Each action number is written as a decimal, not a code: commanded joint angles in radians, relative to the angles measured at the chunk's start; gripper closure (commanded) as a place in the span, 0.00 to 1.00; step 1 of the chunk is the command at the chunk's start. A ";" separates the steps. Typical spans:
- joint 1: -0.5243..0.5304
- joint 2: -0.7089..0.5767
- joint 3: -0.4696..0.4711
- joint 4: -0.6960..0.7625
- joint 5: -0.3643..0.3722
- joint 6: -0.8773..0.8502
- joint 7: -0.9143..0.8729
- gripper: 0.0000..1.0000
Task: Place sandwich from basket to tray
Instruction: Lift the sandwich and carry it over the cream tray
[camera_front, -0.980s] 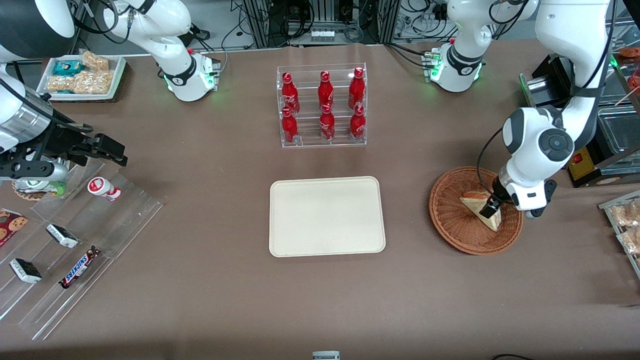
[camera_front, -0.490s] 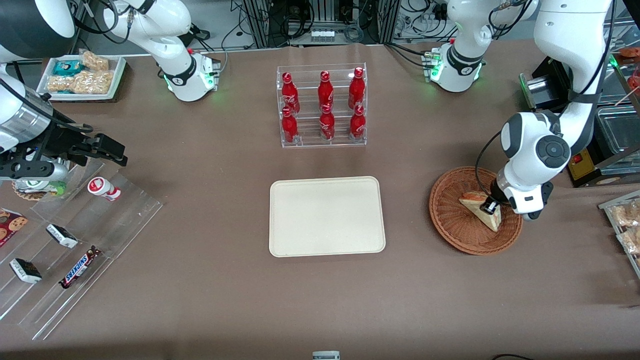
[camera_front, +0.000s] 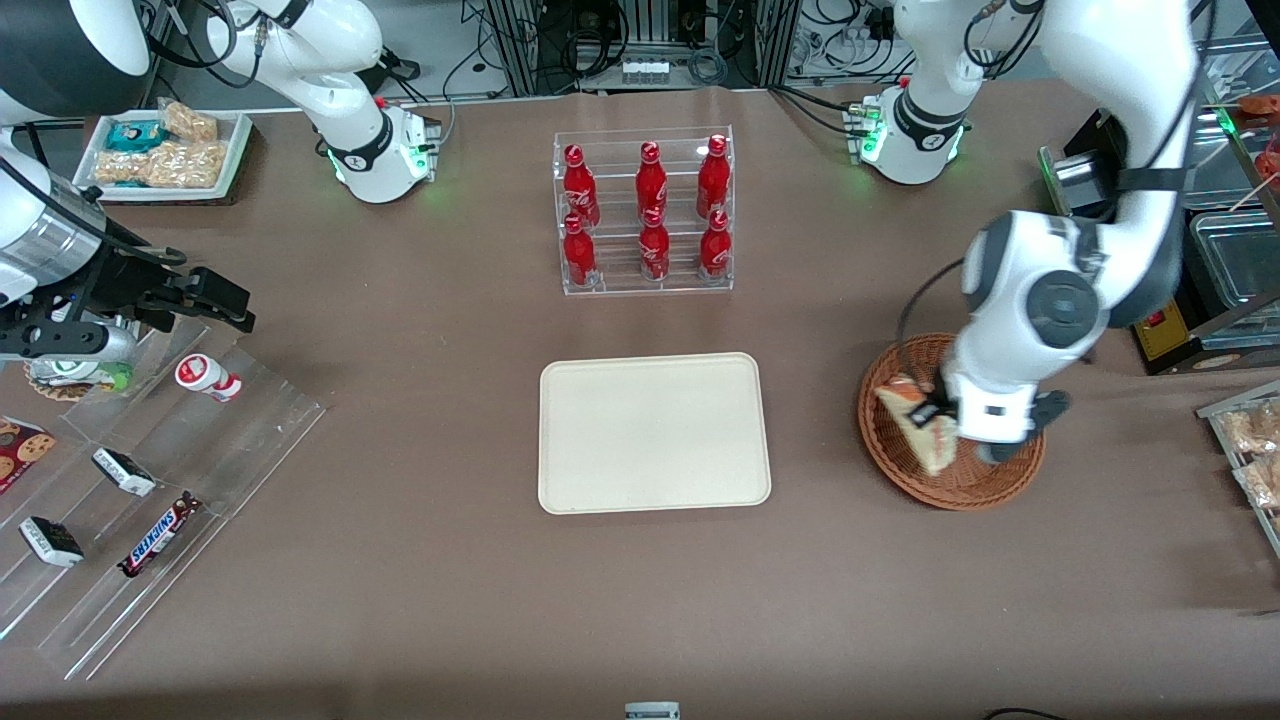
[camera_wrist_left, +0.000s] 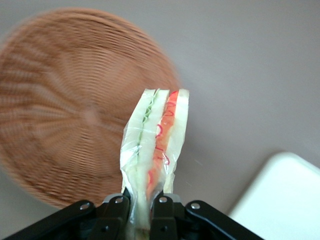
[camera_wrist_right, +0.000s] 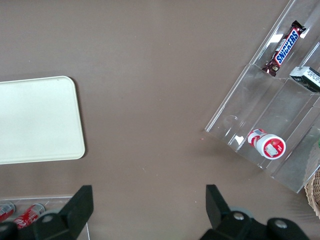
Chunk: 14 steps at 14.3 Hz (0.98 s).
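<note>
The clear-wrapped sandwich (camera_front: 915, 420) is a pale bread wedge with red and green filling; it also shows in the left wrist view (camera_wrist_left: 156, 137). My gripper (camera_front: 938, 418) is shut on it and holds it lifted above the reddish-brown wicker basket (camera_front: 900, 465), over the basket's edge that faces the tray. In the left wrist view the gripper (camera_wrist_left: 141, 204) pinches the wedge's end, with the basket (camera_wrist_left: 65, 110) below. The cream-beige tray (camera_front: 654, 432) lies flat mid-table, toward the parked arm's end from the basket; its corner shows in the left wrist view (camera_wrist_left: 285, 200).
A clear rack of red bottles (camera_front: 645, 212) stands farther from the front camera than the tray. Clear shelves with snack bars (camera_front: 155, 535) and a small white tray of snacks (camera_front: 165, 152) lie toward the parked arm's end. Snack packs (camera_front: 1250, 440) lie at the working arm's end.
My gripper has lifted the sandwich off the basket floor and carried it toward the tray, to above the basket's rim. The arm's wrist has swung the same way.
</note>
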 joint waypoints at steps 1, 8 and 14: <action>-0.132 0.138 -0.010 0.151 -0.003 0.018 0.054 0.91; -0.410 0.437 -0.001 0.474 0.003 0.091 -0.003 0.88; -0.504 0.504 0.018 0.494 0.178 0.131 -0.190 0.85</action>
